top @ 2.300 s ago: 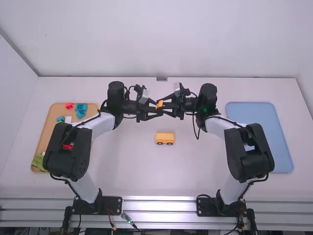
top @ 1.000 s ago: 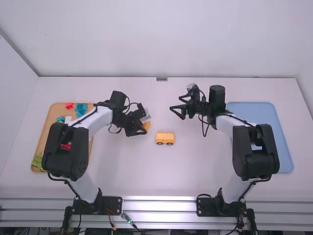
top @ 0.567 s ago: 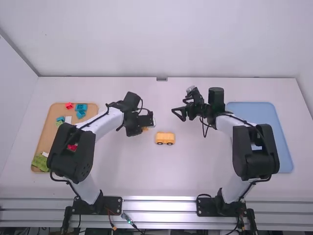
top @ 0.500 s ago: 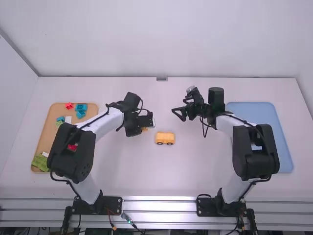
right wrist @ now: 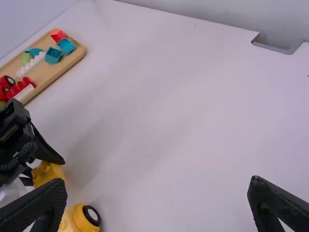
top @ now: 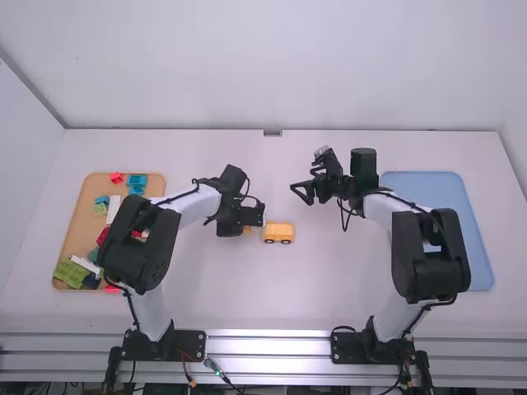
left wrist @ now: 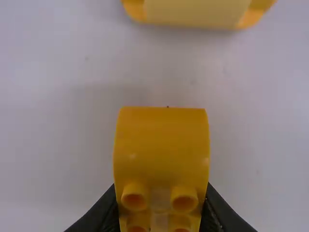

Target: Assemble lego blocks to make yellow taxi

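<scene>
My left gripper (top: 248,224) is low over the table, just left of the yellow car body (top: 278,234), which stands upright on its wheels. In the left wrist view the gripper (left wrist: 161,212) is shut on a yellow curved block (left wrist: 161,150), its hollow studs toward the camera; the edge of the car body (left wrist: 193,10) lies a short gap beyond it. My right gripper (top: 304,194) is up and right of the car, and in the right wrist view the gripper (right wrist: 158,183) stands wide open with nothing between its fingers. There the held block (right wrist: 48,174) appears beside a black wheel (right wrist: 91,215).
A wooden tray (top: 80,216) with several red, teal, green and white blocks lies at the left, partly under the left arm. At the right a blue tray (top: 445,230) sits partly beneath the right arm.
The grippers have parted from their meeting above the car. My left one came down with the block, then shifted slightly right and nearer the camera, to the car's left. The right one drew back right and opened.
</scene>
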